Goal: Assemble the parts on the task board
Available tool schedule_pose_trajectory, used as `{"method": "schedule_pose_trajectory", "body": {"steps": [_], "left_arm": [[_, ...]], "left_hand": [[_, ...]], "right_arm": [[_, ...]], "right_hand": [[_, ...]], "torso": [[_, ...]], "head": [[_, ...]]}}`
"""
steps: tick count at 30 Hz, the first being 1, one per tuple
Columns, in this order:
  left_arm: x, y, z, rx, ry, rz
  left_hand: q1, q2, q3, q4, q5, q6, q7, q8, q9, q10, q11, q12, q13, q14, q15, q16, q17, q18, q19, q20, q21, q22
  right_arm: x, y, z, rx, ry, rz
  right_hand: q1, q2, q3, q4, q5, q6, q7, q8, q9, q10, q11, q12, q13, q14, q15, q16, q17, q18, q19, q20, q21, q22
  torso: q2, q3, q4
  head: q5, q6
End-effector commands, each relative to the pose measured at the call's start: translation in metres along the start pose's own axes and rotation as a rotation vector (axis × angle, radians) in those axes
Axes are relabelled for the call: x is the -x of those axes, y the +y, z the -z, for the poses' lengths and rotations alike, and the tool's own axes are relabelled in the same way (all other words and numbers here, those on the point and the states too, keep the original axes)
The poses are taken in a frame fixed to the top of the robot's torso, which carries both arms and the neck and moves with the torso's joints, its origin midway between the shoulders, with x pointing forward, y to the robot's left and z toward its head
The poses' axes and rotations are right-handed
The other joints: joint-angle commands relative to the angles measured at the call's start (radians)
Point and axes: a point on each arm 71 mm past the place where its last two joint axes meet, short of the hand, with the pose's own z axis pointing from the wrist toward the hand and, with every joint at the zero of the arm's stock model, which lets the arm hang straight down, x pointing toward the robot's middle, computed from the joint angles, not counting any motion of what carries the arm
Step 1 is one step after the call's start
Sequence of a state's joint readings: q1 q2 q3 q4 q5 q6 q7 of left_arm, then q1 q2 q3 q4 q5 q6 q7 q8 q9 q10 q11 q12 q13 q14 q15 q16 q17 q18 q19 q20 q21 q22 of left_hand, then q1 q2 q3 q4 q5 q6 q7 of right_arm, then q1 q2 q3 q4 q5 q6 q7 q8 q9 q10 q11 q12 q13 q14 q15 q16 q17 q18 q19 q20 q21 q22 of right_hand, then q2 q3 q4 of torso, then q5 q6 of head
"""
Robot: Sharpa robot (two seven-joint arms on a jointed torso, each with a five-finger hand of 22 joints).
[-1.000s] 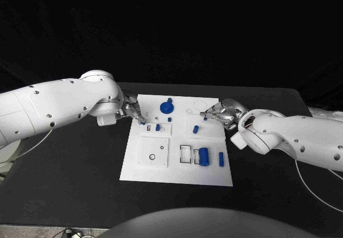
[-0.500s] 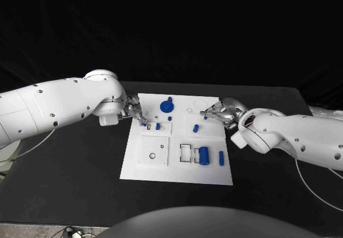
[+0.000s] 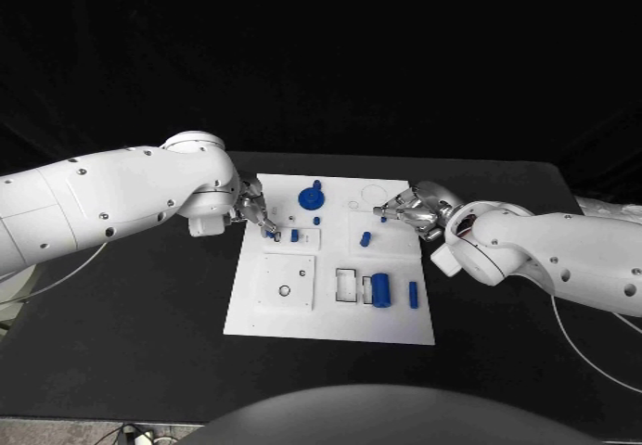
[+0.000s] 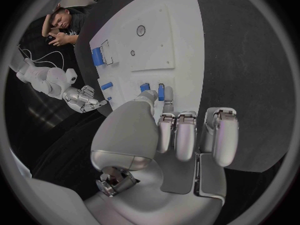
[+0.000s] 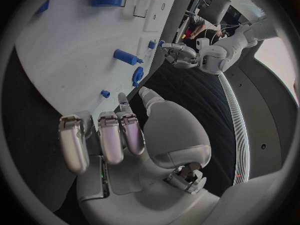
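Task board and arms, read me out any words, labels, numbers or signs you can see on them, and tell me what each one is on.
No readable text anywhere in these pictures.
Task board: plain white, only outlines of recesses and holes, no print.
Blue parts, such as the cylinder: unmarked.
Left hand and right hand: bare silver, no label visible.
White arms: dark dots that look like screw holes, no lettering.

No readable text, label, brand, number or sign anywhere. None legible on the board (image 3: pixel 335 315), its blue parts (image 3: pixel 381 290), or either arm.
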State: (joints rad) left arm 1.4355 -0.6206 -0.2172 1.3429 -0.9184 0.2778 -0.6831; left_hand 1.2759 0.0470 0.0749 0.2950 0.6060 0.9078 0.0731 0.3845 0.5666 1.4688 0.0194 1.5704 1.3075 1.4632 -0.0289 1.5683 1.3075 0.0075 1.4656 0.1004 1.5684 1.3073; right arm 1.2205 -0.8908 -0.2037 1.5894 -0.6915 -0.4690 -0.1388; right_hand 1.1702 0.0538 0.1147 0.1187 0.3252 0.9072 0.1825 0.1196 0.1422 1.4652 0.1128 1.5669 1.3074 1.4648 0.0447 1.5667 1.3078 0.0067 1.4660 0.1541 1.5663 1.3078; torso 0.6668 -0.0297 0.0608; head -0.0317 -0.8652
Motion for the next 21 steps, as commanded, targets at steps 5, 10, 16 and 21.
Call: {"method": "schedule_pose_trajectory", "body": {"steps": [5,10,16,21], "left_arm": [[-0.0019,-0.0036,0.0003,0.015,0.001,0.002],[-0.0038,-0.005,-0.0002,0.026,0.001,0.001],[-0.0069,-0.0059,-0.0019,0.032,-0.001,0.002],[-0.0079,-0.0059,-0.0022,0.031,-0.009,0.001]], "left_hand": [[0.0,0.012,0.005,-0.002,0.005,0.007,-0.001,-0.006,-0.001,0.102,-0.007,0.0,0.263,0.108,-0.002,0.003,0.263,-0.007,0.105,-0.007,0.002,0.263],[0.0,0.012,0.006,-0.001,0.005,0.007,-0.001,-0.007,-0.001,0.102,-0.007,0.0,0.263,0.108,-0.002,0.003,0.263,-0.007,0.105,-0.007,0.002,0.263],[0.0,0.013,0.007,-0.001,0.005,0.007,-0.001,-0.007,-0.001,0.102,-0.007,0.0,0.263,0.108,-0.002,0.003,0.263,-0.007,0.105,-0.007,0.002,0.263],[0.001,0.014,0.009,-0.001,0.005,0.006,0.0,-0.008,-0.002,0.102,-0.007,0.0,0.263,0.108,-0.002,0.003,0.263,-0.007,0.105,-0.007,0.002,0.263]], "right_arm": [[-0.002,0.001,-0.0001,0.007,0.012,0.005],[-0.0022,0.0013,-0.0002,0.007,0.012,0.005],[-0.002,0.001,0.0,0.006,0.012,0.005],[-0.0017,0.0007,0.0001,0.005,0.012,0.005]], "right_hand": [[0.011,0.0,-0.007,-0.001,0.006,-0.003,0.005,0.007,0.001,0.106,0.005,0.004,0.263,0.106,0.008,0.004,0.263,-0.007,0.105,0.008,0.004,0.263],[0.011,0.0,-0.007,-0.001,0.006,-0.003,0.005,0.007,0.001,0.106,0.005,0.004,0.263,0.106,0.008,0.004,0.263,-0.007,0.105,0.008,0.004,0.263],[0.011,0.0,-0.007,-0.001,0.006,-0.003,0.005,0.007,0.001,0.106,0.005,0.004,0.263,0.106,0.008,0.004,0.263,-0.007,0.105,0.008,0.004,0.263],[0.011,0.0,-0.007,-0.001,0.006,-0.003,0.005,0.007,0.001,0.106,0.005,0.004,0.263,0.106,0.008,0.004,0.263,-0.007,0.105,0.008,0.004,0.263]], "torso": [[0.0,0.0,0.0009],[0.0,0.0004,0.0002],[0.0,0.0,-0.0003],[0.0,0.0004,0.001]], "head": [[0.0,0.0],[0.001,0.001],[0.0,0.0],[-0.001,-0.001]]}}
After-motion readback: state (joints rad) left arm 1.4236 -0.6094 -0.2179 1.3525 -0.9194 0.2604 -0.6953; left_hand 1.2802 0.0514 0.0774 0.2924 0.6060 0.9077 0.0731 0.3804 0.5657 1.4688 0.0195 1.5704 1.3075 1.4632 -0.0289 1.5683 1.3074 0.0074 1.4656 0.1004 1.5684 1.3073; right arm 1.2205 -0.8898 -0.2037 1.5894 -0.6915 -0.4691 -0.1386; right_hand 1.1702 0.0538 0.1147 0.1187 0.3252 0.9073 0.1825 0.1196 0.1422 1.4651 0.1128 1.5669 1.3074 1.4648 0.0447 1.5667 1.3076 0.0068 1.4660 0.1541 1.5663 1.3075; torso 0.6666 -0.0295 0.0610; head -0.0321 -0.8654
